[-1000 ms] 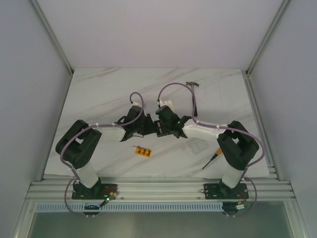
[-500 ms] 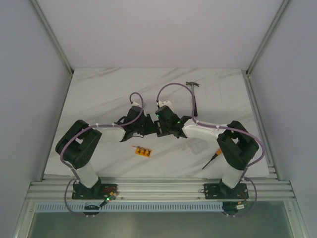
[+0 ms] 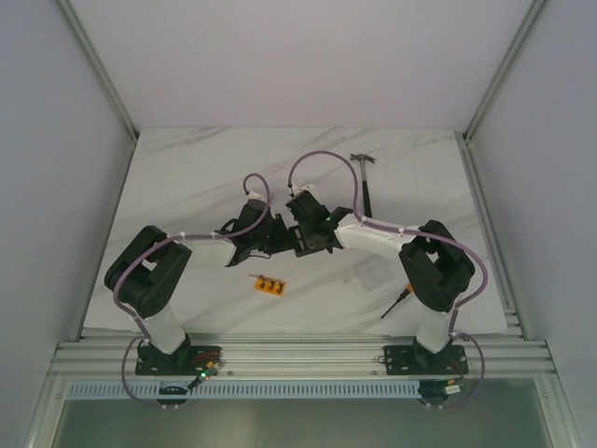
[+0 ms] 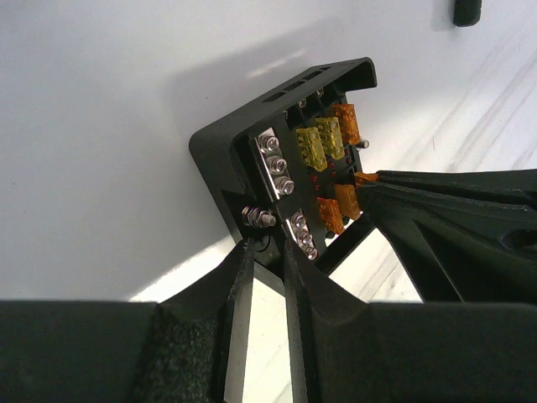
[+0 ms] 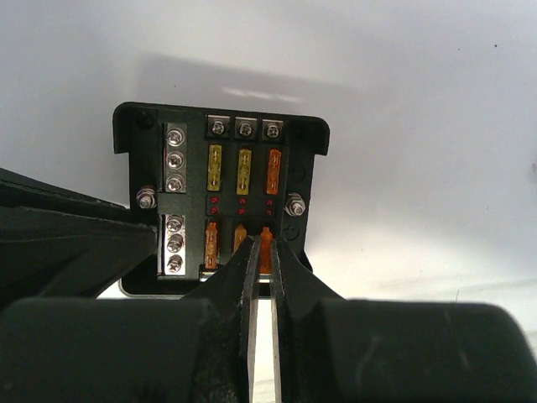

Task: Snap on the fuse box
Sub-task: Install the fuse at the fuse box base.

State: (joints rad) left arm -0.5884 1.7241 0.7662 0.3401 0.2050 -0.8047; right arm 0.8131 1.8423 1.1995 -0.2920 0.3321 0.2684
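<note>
The fuse box (image 5: 186, 220) is a black square box, face up, with yellow and orange fuses and silver screws. It lies mid-table between both grippers in the top view (image 3: 299, 250). My left gripper (image 4: 267, 245) is shut on the box's near edge beside a bolt, and also shows in the top view (image 3: 276, 239). My right gripper (image 5: 263, 248) is shut on an orange fuse (image 5: 266, 239) standing in the box's near right slot. The right gripper's finger also shows at the right of the left wrist view (image 4: 453, 220).
A small flat orange strip with dark dots (image 3: 270, 286) lies in front of the grippers. A hammer (image 3: 366, 179) lies at the back right. A screwdriver (image 3: 396, 303) lies near the right arm's base, with a clear plastic piece (image 3: 373, 274) beside it.
The right arm has swung its forearm left and farther back, and its gripper has shifted slightly over the box. The left arm and the box have stayed put.
</note>
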